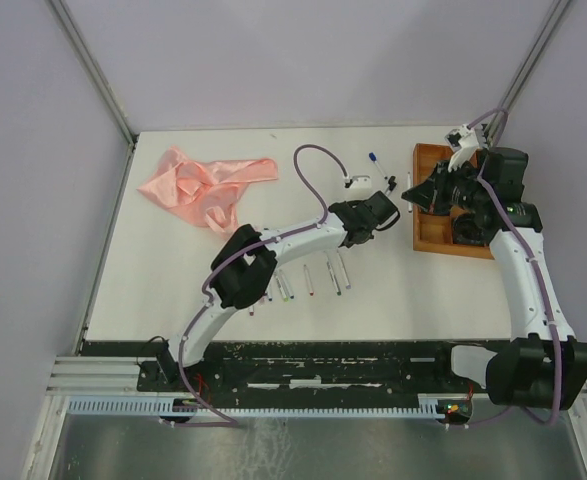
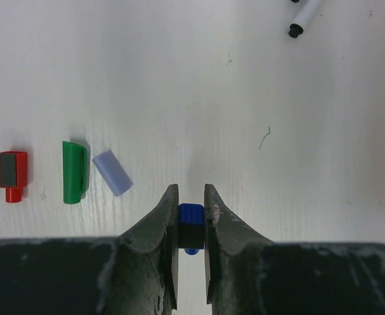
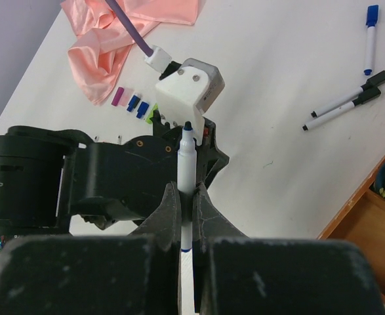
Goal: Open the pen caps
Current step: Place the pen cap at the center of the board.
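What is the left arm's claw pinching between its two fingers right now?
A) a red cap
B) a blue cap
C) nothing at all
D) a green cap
B: in the left wrist view the left gripper is shut on a small blue cap, while the red cap and green cap lie loose on the table; the right gripper holds the white pen.

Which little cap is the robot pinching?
The blue cap, squeezed in the left gripper. The red cap, green cap and lilac cap lie loose on the table. The right gripper holds a pen.
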Robot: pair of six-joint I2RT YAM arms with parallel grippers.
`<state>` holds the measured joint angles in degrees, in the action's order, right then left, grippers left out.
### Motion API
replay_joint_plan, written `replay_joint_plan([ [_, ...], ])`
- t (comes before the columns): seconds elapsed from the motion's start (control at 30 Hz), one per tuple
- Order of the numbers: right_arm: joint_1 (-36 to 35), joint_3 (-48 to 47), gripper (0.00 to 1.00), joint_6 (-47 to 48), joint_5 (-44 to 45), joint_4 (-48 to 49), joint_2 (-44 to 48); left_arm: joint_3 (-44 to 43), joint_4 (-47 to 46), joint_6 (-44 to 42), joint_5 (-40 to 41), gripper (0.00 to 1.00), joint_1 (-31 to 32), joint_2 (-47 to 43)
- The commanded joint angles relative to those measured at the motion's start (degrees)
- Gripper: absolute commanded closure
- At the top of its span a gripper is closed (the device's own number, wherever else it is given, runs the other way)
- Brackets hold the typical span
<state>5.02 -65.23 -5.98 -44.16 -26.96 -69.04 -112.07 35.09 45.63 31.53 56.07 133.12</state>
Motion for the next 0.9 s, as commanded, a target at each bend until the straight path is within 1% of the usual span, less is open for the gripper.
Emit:
replay_joint_plan([
  [0.0,0.89,0.3,1.0,-1.2,-1.75,2.87,1.48,-4.9,2.59,-1.81,4.53,0.96,-0.4,3.61],
  [0.33,1.58,0.61,1.0,-1.79,-2.83,3.4,1.33,-6.23,3.73,-1.6,5.3,0.93,-2.02,6.3],
  [0.43,1.7,0.66,1.0,-2.02,-3.35,3.58,1.21,-6.33,3.84,-1.64,5.3,0.84,-2.13,6.66],
  [0.5,1.81,0.69,1.0,-2.05,-3.43,3.64,1.18,-6.65,3.84,-1.77,5.3,0.83,-2.18,6.95],
  [0.53,1.88,0.65,1.0,-2.12,-3.51,3.67,1.12,-6.77,3.87,-1.77,5.3,0.8,-2.25,7.05],
  [0.63,2.04,0.64,1.0,-2.19,-3.73,3.75,1.09,-7.23,3.84,-1.94,5.06,0.79,-2.44,7.4],
  [0.7,2.13,0.73,1.0,-2.26,-3.9,3.82,1.1,-7.35,3.84,-1.99,4.87,0.75,-2.57,7.52],
  [0.87,2.26,0.81,1.0,-2.34,-4.15,3.91,1.07,-7.44,3.83,-2.37,4.35,0.74,-2.65,7.51],
])
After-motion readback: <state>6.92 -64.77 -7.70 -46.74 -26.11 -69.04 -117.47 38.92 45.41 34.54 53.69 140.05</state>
